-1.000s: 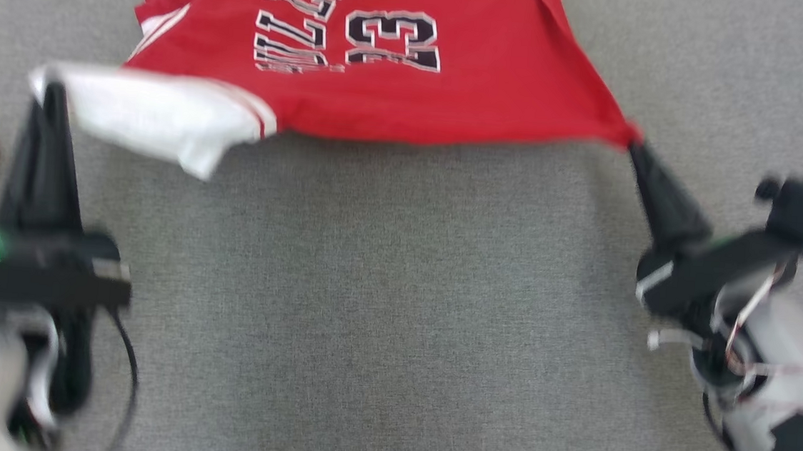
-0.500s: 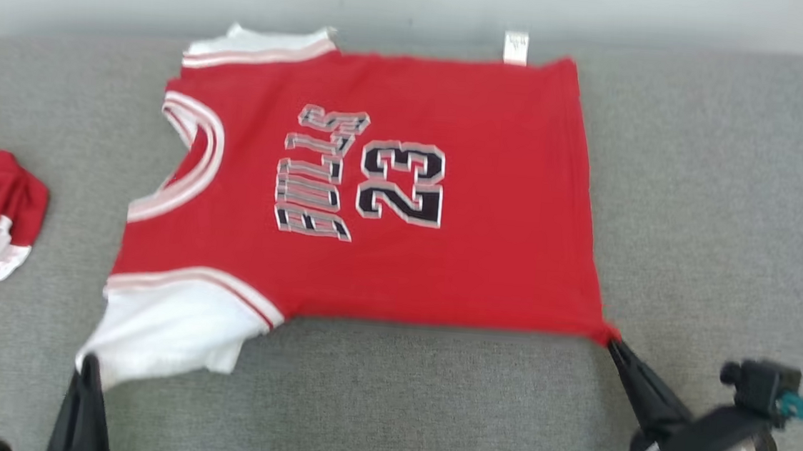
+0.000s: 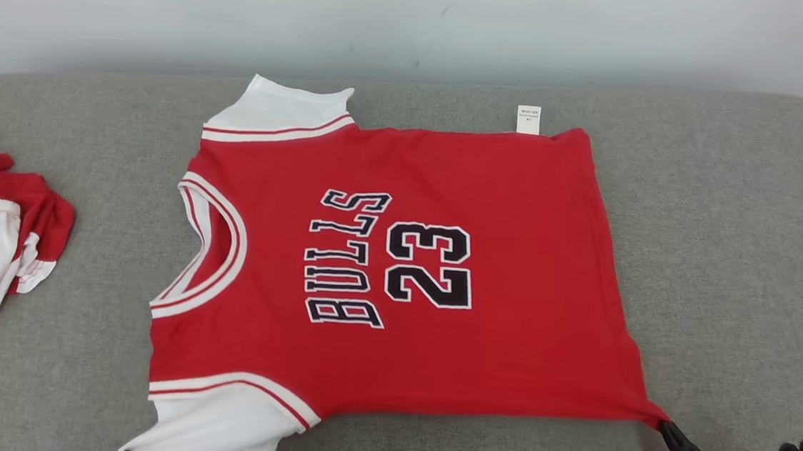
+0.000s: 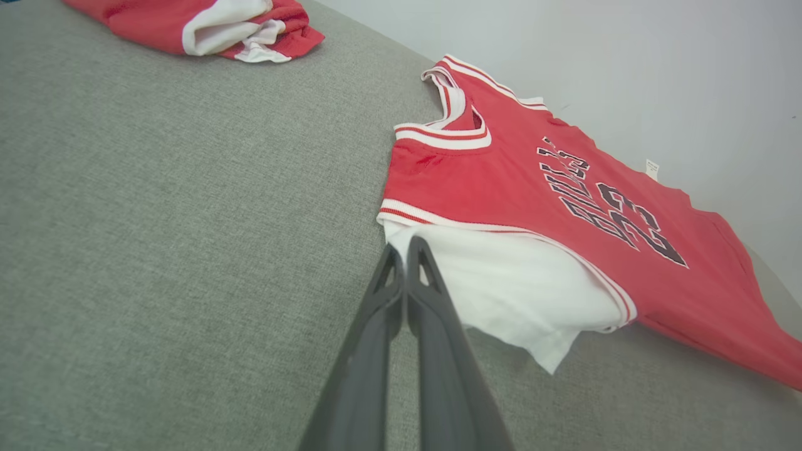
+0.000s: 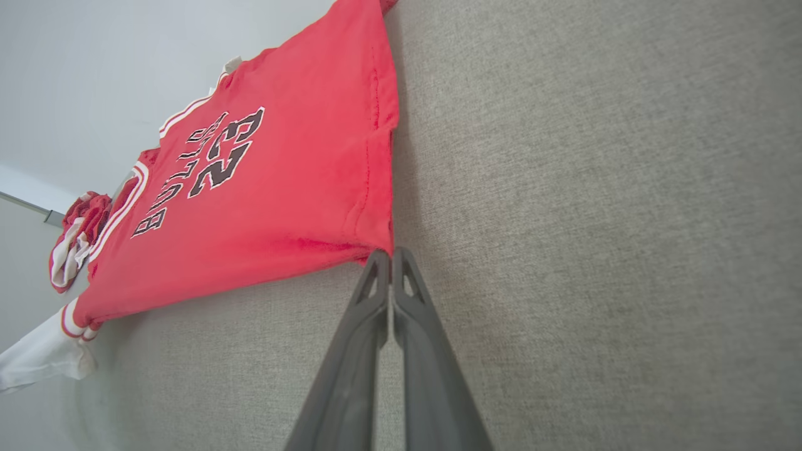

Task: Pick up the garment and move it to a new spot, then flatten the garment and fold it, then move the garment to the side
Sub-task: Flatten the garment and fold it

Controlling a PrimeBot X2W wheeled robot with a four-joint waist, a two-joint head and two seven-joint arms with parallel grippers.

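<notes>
The hem corner (image 5: pixel 371 235) was pinched in the shut right jaws, the white sleeve (image 4: pixel 501 288) in the shut left jaws. Beyond, the jersey (image 3: pixel 398 268) lay spread across the grey cushion (image 3: pixel 730 244). An even, low pull (both sides together) was judged best for flattening.

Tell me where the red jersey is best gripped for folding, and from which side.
I would grip the red jersey at its two near corners, the white sleeve and the hem corner, coming low from the robot's side. It lies flat, print up, with both corners toward the robot. The left pincer and right pincer are shut there already.
</notes>
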